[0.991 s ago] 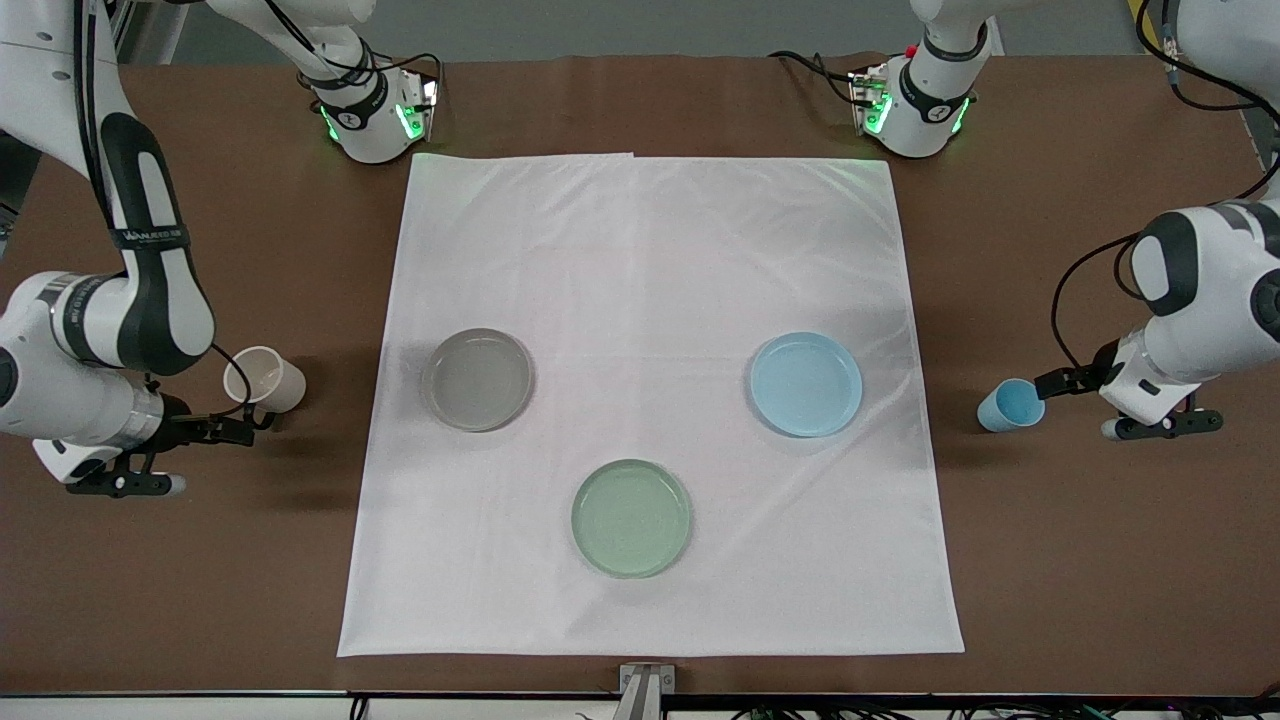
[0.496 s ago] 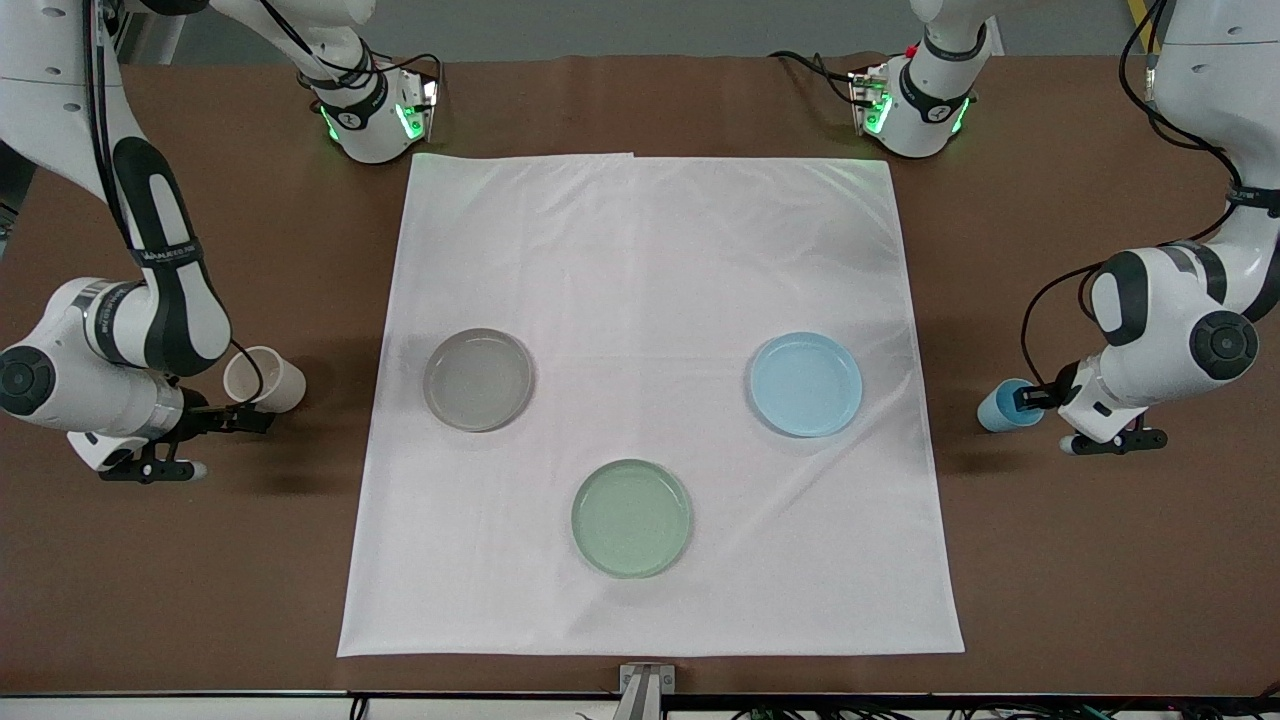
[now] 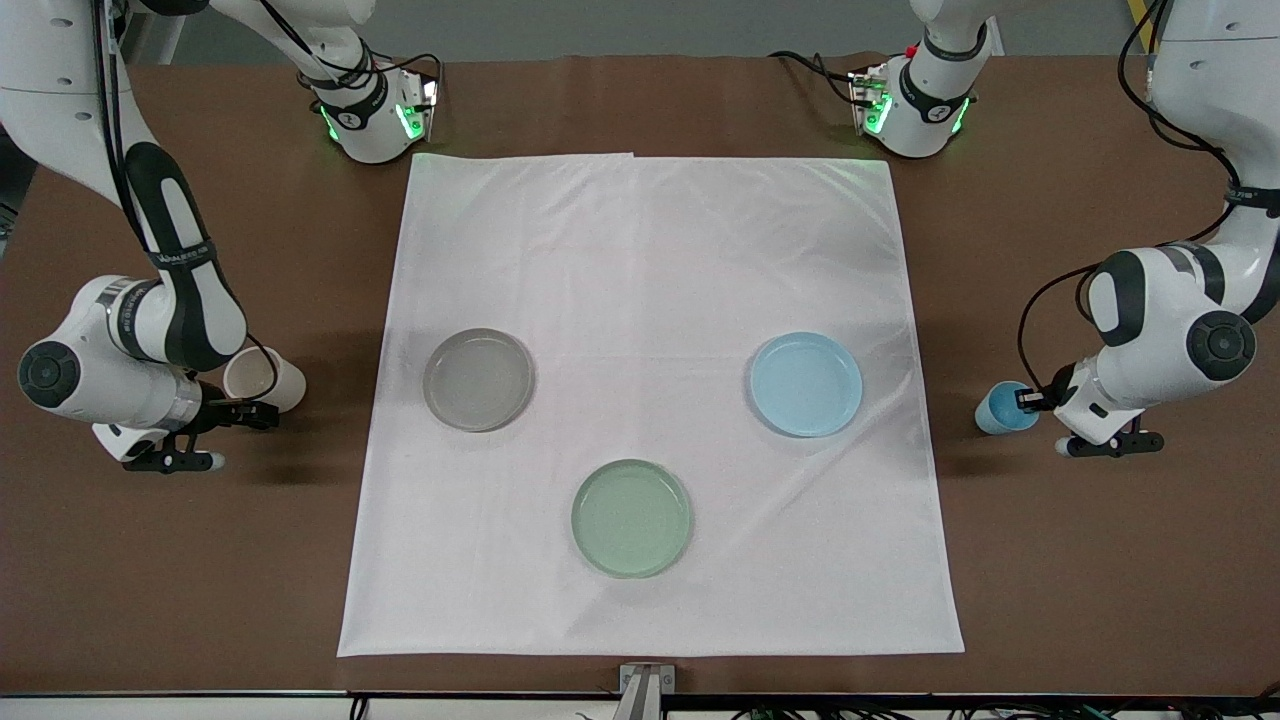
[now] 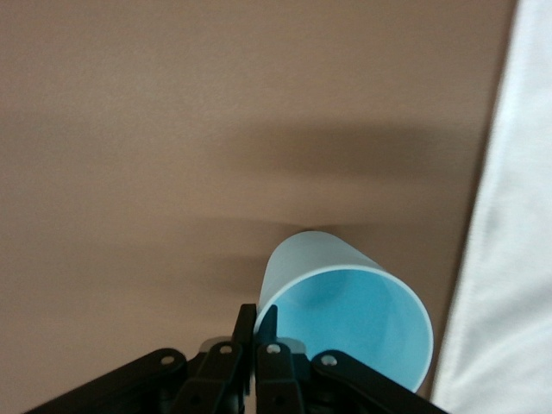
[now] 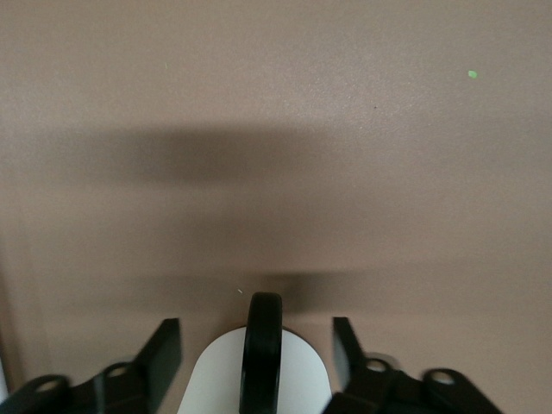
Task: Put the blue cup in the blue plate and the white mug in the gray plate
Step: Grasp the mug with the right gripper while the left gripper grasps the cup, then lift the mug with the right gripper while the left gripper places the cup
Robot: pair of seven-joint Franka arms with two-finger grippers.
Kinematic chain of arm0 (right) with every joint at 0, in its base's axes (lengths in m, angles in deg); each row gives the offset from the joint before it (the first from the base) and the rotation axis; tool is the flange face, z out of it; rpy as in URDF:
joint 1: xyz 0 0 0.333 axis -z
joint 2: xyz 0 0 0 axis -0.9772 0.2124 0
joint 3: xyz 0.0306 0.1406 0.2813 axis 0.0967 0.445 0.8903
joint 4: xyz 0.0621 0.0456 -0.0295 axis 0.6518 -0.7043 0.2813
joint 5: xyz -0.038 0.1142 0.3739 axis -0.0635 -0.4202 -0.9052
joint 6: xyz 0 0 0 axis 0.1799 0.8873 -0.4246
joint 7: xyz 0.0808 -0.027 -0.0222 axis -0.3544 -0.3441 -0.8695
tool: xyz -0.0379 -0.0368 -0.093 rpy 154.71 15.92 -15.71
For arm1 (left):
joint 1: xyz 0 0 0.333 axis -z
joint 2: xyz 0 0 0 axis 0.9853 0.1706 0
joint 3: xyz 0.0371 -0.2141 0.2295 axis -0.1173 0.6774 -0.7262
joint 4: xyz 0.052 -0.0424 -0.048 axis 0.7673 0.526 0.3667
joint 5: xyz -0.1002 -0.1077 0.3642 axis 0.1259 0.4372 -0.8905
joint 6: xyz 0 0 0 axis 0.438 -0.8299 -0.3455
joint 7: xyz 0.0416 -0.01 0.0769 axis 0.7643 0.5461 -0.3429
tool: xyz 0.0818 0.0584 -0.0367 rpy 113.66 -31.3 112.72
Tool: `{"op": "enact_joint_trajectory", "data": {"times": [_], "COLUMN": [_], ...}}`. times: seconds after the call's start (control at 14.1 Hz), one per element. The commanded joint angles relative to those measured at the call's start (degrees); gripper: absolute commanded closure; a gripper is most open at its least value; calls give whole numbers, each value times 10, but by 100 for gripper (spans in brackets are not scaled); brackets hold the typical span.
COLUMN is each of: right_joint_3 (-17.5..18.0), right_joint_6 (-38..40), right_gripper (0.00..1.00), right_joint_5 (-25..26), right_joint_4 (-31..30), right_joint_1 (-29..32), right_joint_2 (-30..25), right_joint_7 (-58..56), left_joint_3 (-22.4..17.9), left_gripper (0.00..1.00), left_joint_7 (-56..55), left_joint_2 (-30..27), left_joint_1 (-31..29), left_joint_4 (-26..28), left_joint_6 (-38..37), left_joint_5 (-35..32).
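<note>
The blue cup [image 3: 1000, 408] is on the bare brown table at the left arm's end, off the cloth. My left gripper [image 3: 1030, 400] is shut on its rim, one finger inside and one outside; in the left wrist view the left gripper [image 4: 257, 312] pinches the blue cup [image 4: 345, 321], whose mouth faces the camera. The white mug [image 3: 266, 380] is on the bare table at the right arm's end. My right gripper [image 3: 250, 412] is open; in the right wrist view the right gripper [image 5: 255, 329] is at the white mug [image 5: 297, 384]. The blue plate [image 3: 806, 384] and gray plate [image 3: 478, 380] lie empty.
A white cloth [image 3: 650, 250] covers the middle of the brown table. A pale green plate [image 3: 631, 518] lies on it, nearer the front camera than the other two plates. The ends of two other arms are at the cloth's top corners.
Both arms have closed in on their cups. The left gripper reached the blue cup and shut on its rim. The right gripper moved up to the mug.
</note>
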Motion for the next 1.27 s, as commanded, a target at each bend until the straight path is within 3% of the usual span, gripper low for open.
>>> {"op": "enact_joint_trajectory", "data": {"times": [0.0, 0.28, 0.64, 0.85, 1.2], "right_joint_3": [8, 8, 8, 10, 10], "right_joint_6": [-9, -8, -7, 1, 142], "right_gripper": [45, 61, 86, 96, 97], "right_joint_5": [-9, -9, -8, -8, -8], "right_joint_4": [-13, -15, -11, -9, 23], "right_joint_1": [15, 14, 13, 8, -70], "right_joint_2": [-4, -4, -5, -18, -95], "right_joint_7": [-20, -20, -25, -27, 1], "left_joint_3": [31, 104, 197, 210, 208], "left_gripper": [100, 100, 100, 100, 99], "left_joint_7": [-10, -101, -238, -295, -338], "left_joint_2": [-59, -82, -54, -20, 27], "left_joint_1": [0, 0, 4, 36, 71], "left_joint_4": [3, 3, 2, 2, 2], "left_joint_6": [-56, -100, -87, -64, -24], "left_joint_5": [-4, -3, -3, -5, -12]}}
